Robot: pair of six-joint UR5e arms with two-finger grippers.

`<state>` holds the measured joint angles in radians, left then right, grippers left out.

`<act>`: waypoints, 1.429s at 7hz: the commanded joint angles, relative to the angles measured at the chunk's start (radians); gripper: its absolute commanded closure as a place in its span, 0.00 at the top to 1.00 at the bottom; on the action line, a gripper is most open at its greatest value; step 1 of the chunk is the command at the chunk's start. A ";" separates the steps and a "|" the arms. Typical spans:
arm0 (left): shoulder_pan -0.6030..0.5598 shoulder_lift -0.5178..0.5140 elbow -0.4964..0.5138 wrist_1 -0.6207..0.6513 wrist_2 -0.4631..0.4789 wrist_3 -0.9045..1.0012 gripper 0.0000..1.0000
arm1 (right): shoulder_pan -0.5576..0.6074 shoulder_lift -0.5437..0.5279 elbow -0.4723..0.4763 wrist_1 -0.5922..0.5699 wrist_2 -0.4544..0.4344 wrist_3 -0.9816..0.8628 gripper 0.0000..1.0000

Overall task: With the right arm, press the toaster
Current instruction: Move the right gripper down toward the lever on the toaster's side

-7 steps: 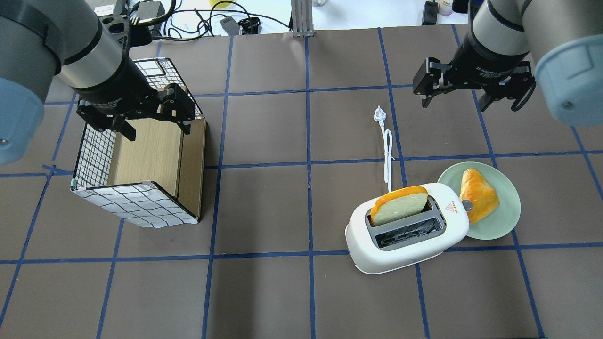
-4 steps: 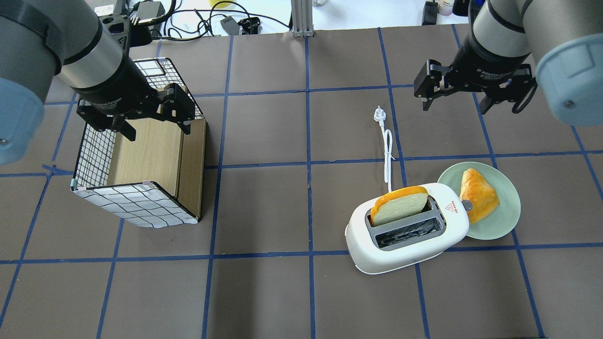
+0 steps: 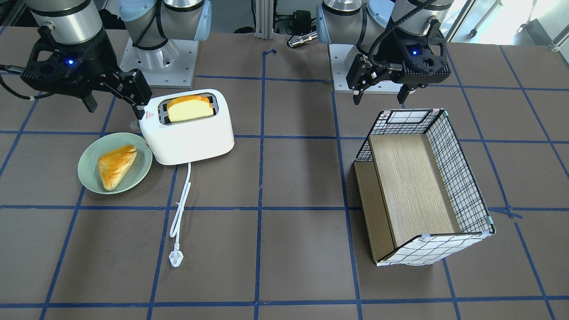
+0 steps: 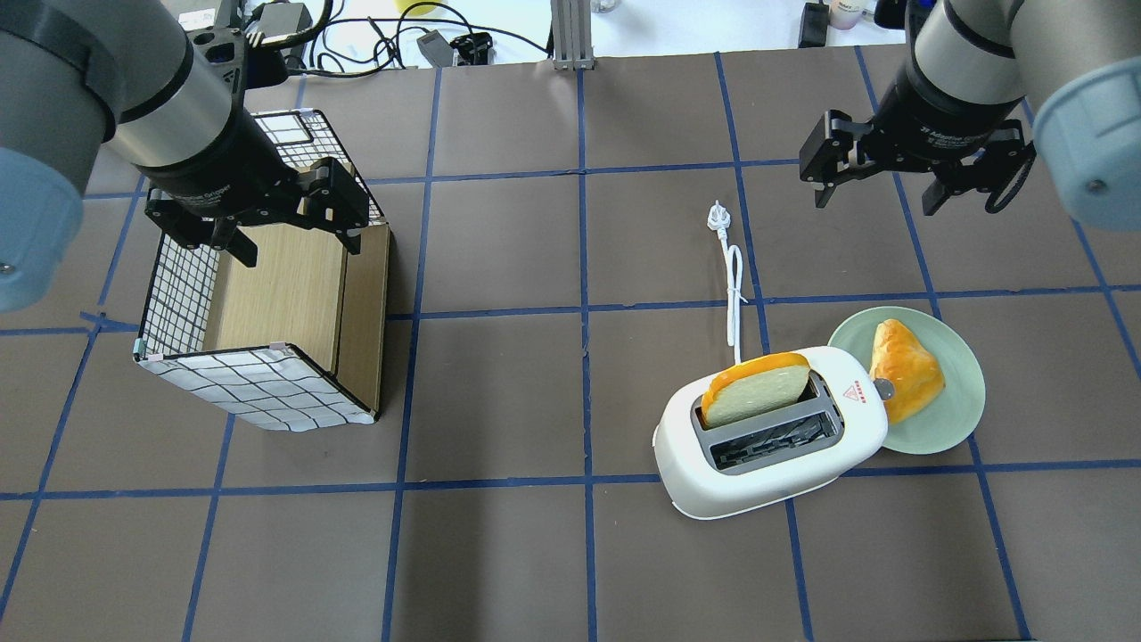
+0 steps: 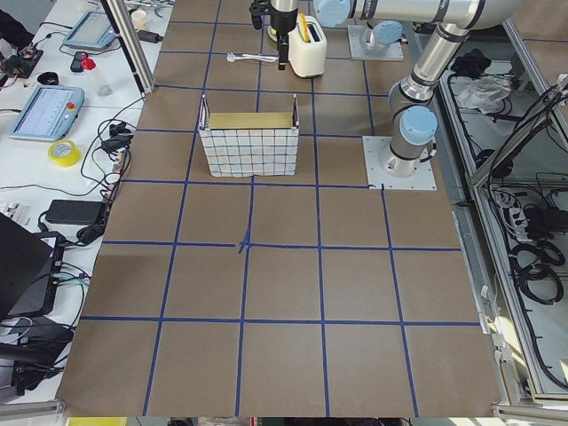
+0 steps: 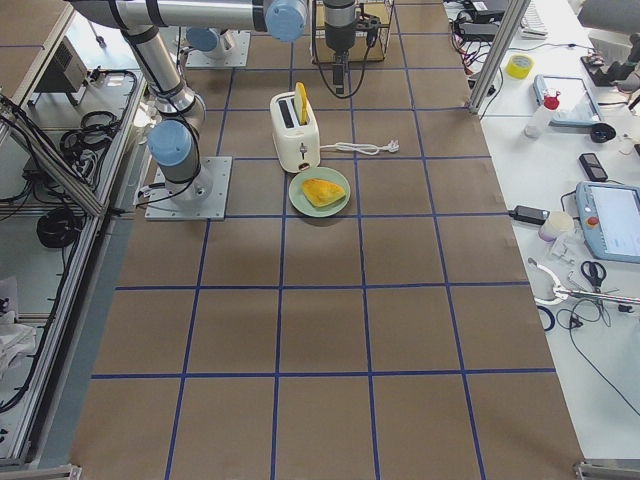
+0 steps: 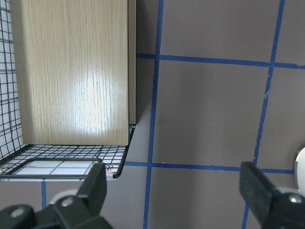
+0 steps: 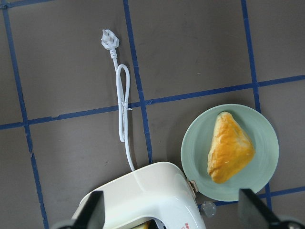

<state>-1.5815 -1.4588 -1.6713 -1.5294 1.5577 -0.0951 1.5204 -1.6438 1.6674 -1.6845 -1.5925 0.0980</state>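
The white toaster (image 4: 767, 459) stands at the table's right, with a bread slice (image 4: 758, 390) upright in its far slot and the near slot empty. Its small lever (image 4: 882, 387) sticks out at the end by the green plate. The toaster also shows in the front view (image 3: 186, 140) and at the bottom of the right wrist view (image 8: 147, 191). My right gripper (image 4: 878, 194) hangs open and empty above the table, well beyond the toaster and plate. It also shows in the front view (image 3: 115, 106). My left gripper (image 4: 299, 248) is open and empty over the basket.
A green plate (image 4: 958, 423) with a golden pastry (image 4: 905, 370) touches the toaster's lever end. The white cord and plug (image 4: 718, 217) trail away from the toaster. A wire basket with a wooden insert (image 4: 258, 388) lies on its side at the left.
My right gripper has drifted a little to the right and slightly farther from the toaster. The left arm, toaster and plate have not moved.
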 commanded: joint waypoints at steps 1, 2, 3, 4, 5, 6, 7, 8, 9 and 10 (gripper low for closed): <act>0.000 0.000 0.001 0.000 0.001 0.000 1.00 | -0.028 0.001 0.000 0.000 0.002 -0.037 1.00; 0.000 0.000 -0.001 0.000 0.001 0.000 1.00 | -0.051 0.001 0.000 -0.006 0.002 -0.091 0.95; 0.000 0.000 -0.001 0.000 -0.001 0.000 1.00 | -0.096 0.001 0.002 0.008 0.006 -0.163 0.62; 0.000 0.000 0.001 0.000 0.001 0.000 1.00 | -0.145 0.001 0.015 0.087 0.022 -0.181 0.18; 0.000 0.000 -0.001 0.000 0.001 0.000 1.00 | -0.196 0.001 0.050 0.104 0.041 -0.242 0.03; 0.000 0.000 -0.001 0.000 -0.001 0.000 1.00 | -0.242 0.001 0.098 0.105 0.067 -0.280 0.00; 0.000 0.000 -0.001 0.000 0.001 0.000 1.00 | -0.262 0.001 0.145 0.091 0.072 -0.349 0.00; 0.000 0.000 -0.001 0.000 0.001 0.000 1.00 | -0.275 0.002 0.182 0.086 0.074 -0.369 0.00; 0.000 0.000 -0.001 0.000 0.001 0.000 1.00 | -0.293 0.007 0.204 0.089 0.077 -0.371 0.00; 0.000 0.000 0.001 0.000 0.001 0.000 1.00 | -0.295 0.027 0.209 0.091 0.112 -0.373 0.00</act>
<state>-1.5815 -1.4588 -1.6718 -1.5294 1.5585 -0.0951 1.2353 -1.6335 1.8596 -1.5952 -1.5084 -0.2679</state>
